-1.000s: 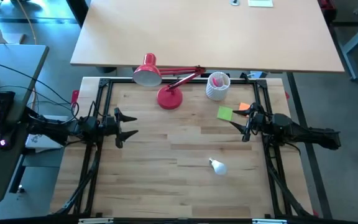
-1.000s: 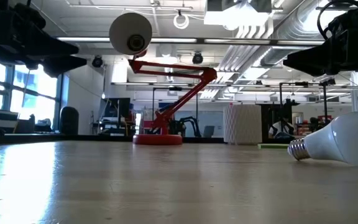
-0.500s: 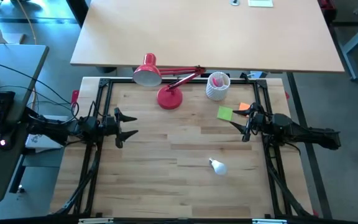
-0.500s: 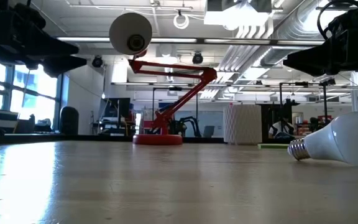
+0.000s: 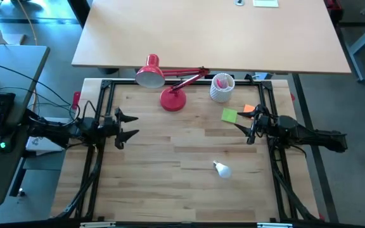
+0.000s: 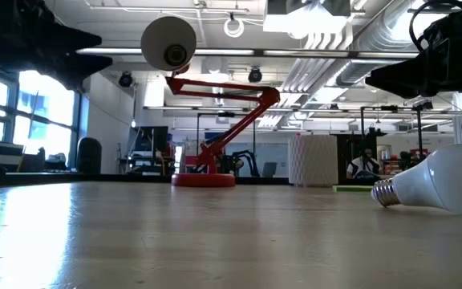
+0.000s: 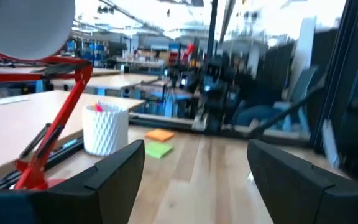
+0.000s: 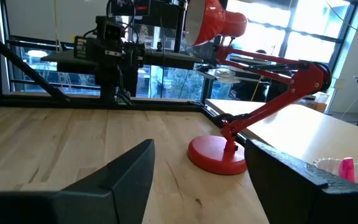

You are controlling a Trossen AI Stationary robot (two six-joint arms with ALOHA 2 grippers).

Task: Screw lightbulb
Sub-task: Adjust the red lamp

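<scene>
The lightbulb lies on its side mid-table, base pointing toward the left arm. The right gripper, fingers spread, hovers nearer than the equally spread left gripper.

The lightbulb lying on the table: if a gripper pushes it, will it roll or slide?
The lightbulb lies on its side on the bare wooden table, so it would probably roll, curving toward its narrower screw base. Its smooth rounded shell looks slippery and possibly fragile.
</scene>
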